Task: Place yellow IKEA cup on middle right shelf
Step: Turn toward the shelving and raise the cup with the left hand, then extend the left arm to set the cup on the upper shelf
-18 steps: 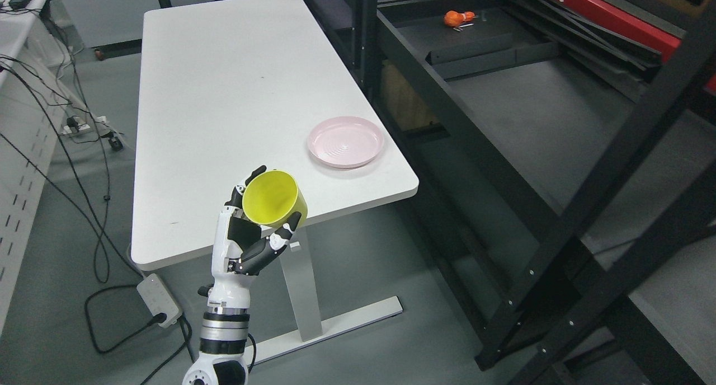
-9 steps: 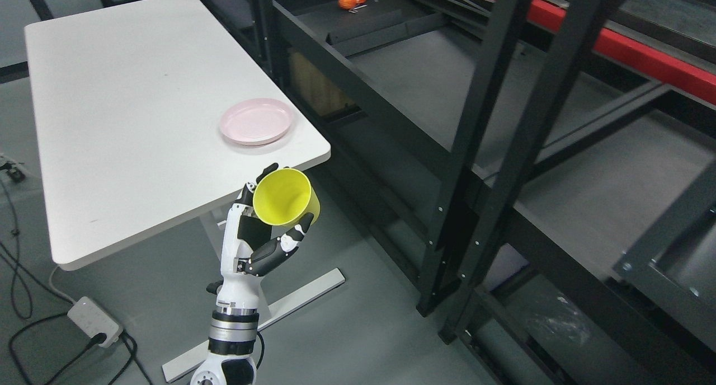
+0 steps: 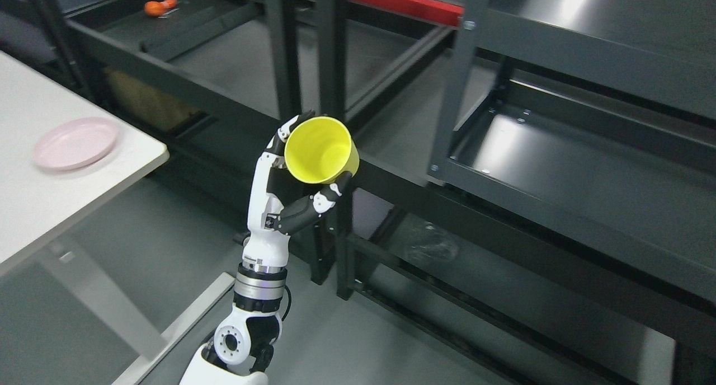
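The yellow cup (image 3: 320, 150) is tilted, its open mouth facing the camera. My left hand (image 3: 316, 151) is shut on it, thumb under the rim and fingers (image 3: 278, 141) behind the wall. The cup hangs in the air in front of a black rack upright (image 3: 331, 66). To its right lies a dark grey shelf (image 3: 565, 172) of the right rack, with another shelf (image 3: 593, 43) above it. My right hand does not show.
A white table (image 3: 33, 206) with a pink plate (image 3: 75, 143) stands at the left. An orange object (image 3: 154, 7) lies on the far left rack shelf. Black posts and crossbars run between the hand and the shelves. Grey floor lies below.
The camera has swung to the right, so table and plate slid to the left edge. My left hand, still holding the cup, now stands higher and in front of the rack.
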Available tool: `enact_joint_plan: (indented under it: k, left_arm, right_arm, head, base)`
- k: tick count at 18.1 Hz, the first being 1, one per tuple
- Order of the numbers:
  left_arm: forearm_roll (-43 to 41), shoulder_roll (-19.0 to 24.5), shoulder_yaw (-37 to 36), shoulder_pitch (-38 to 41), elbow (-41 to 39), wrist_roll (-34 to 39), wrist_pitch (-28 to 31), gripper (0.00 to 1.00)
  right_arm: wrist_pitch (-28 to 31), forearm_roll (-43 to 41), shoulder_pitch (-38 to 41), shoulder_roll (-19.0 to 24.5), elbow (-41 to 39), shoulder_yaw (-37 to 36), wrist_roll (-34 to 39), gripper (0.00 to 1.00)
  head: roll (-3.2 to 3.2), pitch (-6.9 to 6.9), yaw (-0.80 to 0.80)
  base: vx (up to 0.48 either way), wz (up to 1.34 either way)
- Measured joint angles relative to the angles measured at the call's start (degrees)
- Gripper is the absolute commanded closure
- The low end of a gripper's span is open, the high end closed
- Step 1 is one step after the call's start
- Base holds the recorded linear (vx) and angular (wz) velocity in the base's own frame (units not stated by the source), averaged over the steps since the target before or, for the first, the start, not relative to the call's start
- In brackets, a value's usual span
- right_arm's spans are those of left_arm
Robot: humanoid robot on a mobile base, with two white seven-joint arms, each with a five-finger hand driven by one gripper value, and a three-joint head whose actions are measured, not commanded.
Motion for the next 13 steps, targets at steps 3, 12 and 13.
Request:
enact_joint_plan:
  k: [3,12,13]
  left_arm:
    - [0.1,0.0,-2.1,-4.8,-0.1,0.3,0.6,0.99]
    - [1.6,0.0,-5.6,-20.0,-1.5,18.9,18.2,1.0]
    - [1.7,0.0,-5.8,-21.3,-1.9,21.9,21.4,1.0]
  right_arm:
    - [0.0,0.0,0.0,0.0,0.0,0.0,0.0,0.01]
    - [0.0,0.0,0.0,0.0,0.0,0.0,0.0,0.01]
    - [0.0,0.0,0.0,0.0,0.0,0.0,0.0,0.01]
  head:
    - [0.0,-0.01,0.0]
    - [0.0,-0.02,0.0]
    - [0.0,-0.02,0.0]
  base:
    - [-0.135,-1.04]
    - [-0.013,-0.59]
    - [0.052,-0.05]
